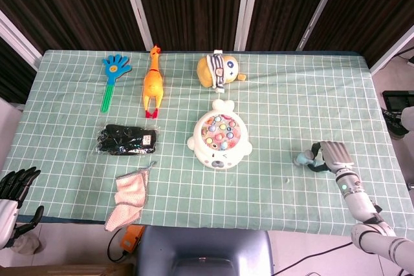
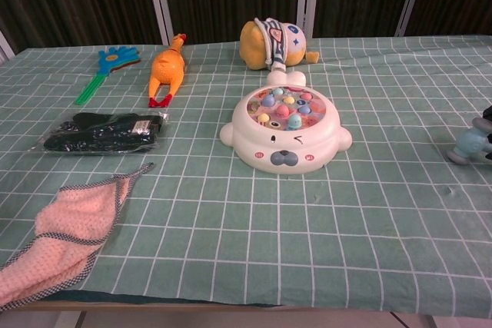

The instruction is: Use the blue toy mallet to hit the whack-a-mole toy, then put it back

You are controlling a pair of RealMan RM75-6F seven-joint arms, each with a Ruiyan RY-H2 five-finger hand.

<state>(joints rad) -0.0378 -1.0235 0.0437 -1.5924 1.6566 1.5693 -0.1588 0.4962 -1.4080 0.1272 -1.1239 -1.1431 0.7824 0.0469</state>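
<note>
The white seal-shaped whack-a-mole toy sits mid-table with coloured pegs on top. Far to its right, the pale blue head of the toy mallet pokes out leftward from my right hand, low over the cloth. That hand's fingers curl around the handle, which is hidden. Only a dark sliver of this hand shows at the right edge of the chest view. My left hand hangs off the table's front left corner, fingers apart and holding nothing.
A blue clapper hand, a rubber chicken and a yellow plush line the far side. A black packet and a pink cloth lie front left. The table's right edge is close to my right hand.
</note>
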